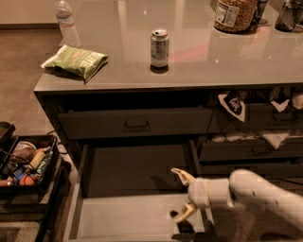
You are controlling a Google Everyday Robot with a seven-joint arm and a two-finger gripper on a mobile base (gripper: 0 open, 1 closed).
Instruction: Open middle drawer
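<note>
While agape, pincer (183, 194) near drawer (124, 220) edge.

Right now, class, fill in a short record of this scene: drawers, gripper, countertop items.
middle drawer: pulled out, pale grey floor showing
drawer above: pushed in
gripper: over the open drawer's right side, fingers spread, holding nothing
countertop: can, green bag, water bottle, jar
</note>
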